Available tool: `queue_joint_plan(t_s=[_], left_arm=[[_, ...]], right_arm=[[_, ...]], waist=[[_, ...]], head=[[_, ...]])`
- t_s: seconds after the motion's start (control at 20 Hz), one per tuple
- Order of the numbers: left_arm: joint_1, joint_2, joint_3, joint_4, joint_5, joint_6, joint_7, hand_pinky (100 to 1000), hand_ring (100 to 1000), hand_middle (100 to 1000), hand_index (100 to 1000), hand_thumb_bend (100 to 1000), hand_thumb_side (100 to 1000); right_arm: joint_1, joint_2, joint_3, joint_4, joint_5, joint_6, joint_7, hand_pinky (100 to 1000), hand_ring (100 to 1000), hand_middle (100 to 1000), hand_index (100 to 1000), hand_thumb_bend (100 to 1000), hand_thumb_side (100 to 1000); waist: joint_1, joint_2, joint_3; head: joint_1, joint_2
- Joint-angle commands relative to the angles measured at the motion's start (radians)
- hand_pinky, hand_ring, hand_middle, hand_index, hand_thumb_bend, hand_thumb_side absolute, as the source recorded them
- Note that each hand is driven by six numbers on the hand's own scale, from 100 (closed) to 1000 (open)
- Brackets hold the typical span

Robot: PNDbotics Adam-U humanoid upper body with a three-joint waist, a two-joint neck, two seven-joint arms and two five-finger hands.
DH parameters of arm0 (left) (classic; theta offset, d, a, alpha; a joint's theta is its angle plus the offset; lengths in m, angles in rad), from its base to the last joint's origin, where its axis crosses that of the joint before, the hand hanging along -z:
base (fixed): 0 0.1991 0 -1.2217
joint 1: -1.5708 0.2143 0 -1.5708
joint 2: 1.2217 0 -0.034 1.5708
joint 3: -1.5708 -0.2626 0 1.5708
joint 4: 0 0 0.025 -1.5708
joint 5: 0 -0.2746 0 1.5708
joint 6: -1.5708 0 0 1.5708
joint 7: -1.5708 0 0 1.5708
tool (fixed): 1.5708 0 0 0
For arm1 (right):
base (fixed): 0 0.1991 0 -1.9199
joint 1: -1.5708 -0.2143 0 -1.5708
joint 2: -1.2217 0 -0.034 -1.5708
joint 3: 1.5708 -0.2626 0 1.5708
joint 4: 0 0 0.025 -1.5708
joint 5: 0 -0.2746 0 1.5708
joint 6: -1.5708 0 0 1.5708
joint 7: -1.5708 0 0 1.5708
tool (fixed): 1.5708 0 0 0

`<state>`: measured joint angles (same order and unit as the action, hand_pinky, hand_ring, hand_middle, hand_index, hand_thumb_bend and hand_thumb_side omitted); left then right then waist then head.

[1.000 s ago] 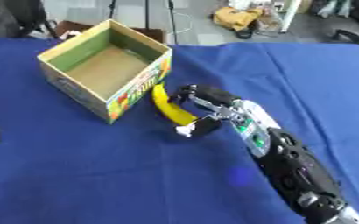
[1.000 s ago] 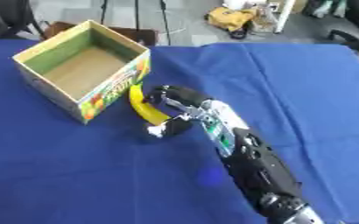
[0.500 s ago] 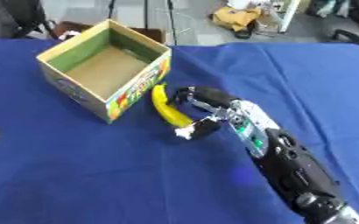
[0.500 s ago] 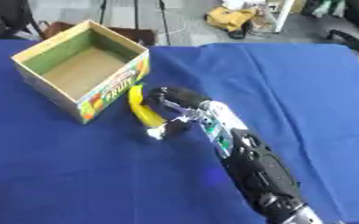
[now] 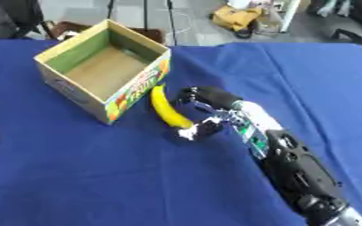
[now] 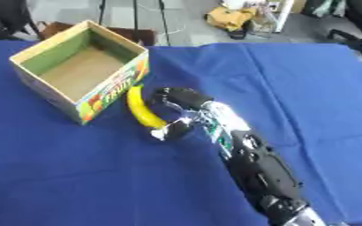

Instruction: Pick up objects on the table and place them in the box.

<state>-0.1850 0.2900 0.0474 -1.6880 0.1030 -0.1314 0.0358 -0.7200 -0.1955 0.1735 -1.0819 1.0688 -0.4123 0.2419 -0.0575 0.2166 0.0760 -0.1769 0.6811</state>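
Beside box (image 5: 107,73), banana (image 5: 167,110) (hand (image 5: 203,110) curled round)

The worktop (image 5: 76,176) is covered in a deep, plain blue cloth, and on it the banana (image 5: 168,111) is bright yellow. The box (image 5: 100,75) has pale tan cardboard rims, green inner walls and a brown floor, while its outer side carries a printed pattern in green, yellow, orange and red with lettering. The right hand (image 5: 203,112) is black with silver-white tips, and the arm behind it is mostly black with a silver section bearing a small green patch.
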Motion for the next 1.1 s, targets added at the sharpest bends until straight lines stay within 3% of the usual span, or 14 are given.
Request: queue_joint_plan(t_s=[0.05,0.6,1.1], left_arm=[[-0.007,0.008,0.002,-0.01,-0.002,-0.001,-0.001,625,592,656,728,457,915],[-0.006,0.008,0.002,-0.01,-0.001,-0.001,-0.002,625,592,656,728,455,917],[-0.009,0.008,0.0,-0.01,0.0,-0.001,-0.003,625,592,657,728,453,918]], right_arm=[[-0.011,-0.018,-0.02,0.006,0.033,0.009,-0.022,721,740,786,843,293,580],[-0.014,-0.008,-0.023,0.024,0.044,0.008,-0.04,706,697,754,827,278,580],[-0.02,-0.007,-0.013,0.016,0.082,0.002,-0.076,654,580,633,715,250,547]], waist=[[0.007,-0.016,-0.001],[0.006,-0.018,0.0],[0.008,-0.017,0.002]], head=[[0.0,0.005],[-0.002,0.004],[-0.003,0.006]])
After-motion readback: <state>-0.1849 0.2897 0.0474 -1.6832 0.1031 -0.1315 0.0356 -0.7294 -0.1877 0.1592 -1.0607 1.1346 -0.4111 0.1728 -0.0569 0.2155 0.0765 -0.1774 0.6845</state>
